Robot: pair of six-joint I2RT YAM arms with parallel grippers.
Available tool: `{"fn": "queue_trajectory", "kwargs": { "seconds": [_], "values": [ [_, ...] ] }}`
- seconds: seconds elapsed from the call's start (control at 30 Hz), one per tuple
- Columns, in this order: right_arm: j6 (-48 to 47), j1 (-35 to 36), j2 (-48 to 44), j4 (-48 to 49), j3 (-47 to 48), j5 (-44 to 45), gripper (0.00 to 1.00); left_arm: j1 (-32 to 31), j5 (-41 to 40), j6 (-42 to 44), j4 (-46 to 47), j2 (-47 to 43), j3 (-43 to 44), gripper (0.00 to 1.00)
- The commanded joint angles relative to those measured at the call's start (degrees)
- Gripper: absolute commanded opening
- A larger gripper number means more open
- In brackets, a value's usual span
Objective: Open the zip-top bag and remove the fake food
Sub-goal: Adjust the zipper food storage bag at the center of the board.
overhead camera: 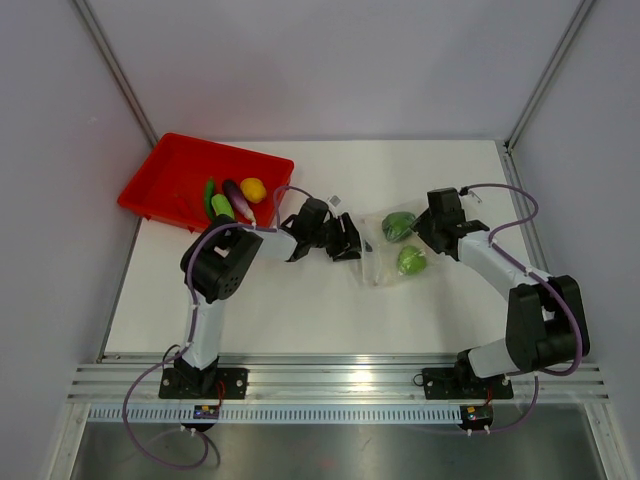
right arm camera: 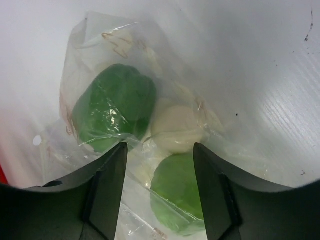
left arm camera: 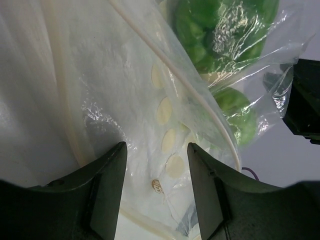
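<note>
Left end effector [overhead camera: 347, 241]: jaws stand apart, with loose film of the zip-top bag [overhead camera: 388, 250] between the fingers [left arm camera: 112, 185] but not pinched; it holds nothing.
Right end effector [overhead camera: 428, 226]: jaws likewise apart, at the bag's right side, gripping nothing.
Bag location: flat on the desk [overhead camera: 300, 310], right of centre, between both end effectors.
Fake food: two green pieces [overhead camera: 399, 226] and a pale piece [right arm camera: 176, 127] sit inside the bag; others lie in the red tray [overhead camera: 165, 175], far left.
Risk, slipping: with neither side clamped, the slick film could slide off as the jaws close.
Risk, sealing: a pinch that catches both layers would hold the mouth shut.
Risk, squeezing: closing on a green piece through the film could push it sideways instead of freeing it.
</note>
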Motion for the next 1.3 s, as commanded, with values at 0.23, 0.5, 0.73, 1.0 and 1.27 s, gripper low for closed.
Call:
{"fn": "queue_trajectory", "kwargs": {
  "seconds": [0.23,0.5,0.73,1.0,1.27],
  "values": [
    [-1.3,0.1,-2.1,-0.7,1.2,1.0,0.59,0.5,-1.2,-0.6,4.2,-4.8,-4.5,0.55],
    [0.0,-0.1,-0.1,-2.6,2.3,2.9,0.06,2.0,-2.5,-3.0,8.3,-11.4,-10.7,0.54],
    [1.2,-1.6,-0.7,-2.8,1.6,2.4,0.0,3.0,-4.5,-5.0,12.7,-15.0,-15.5,0.56],
    [1.3,-1.7,-0.4,-2.4,1.5,1.7,0.0,3.3,-10.3,-3.9,14.7,-21.4,-20.3,0.62],
    [1.0,-1.6,1.8,-1.9,2.1,0.2,0.0,3.0,-9.3,-2.4,13.6,-18.0,-17.0,0.73]
  ]
}}
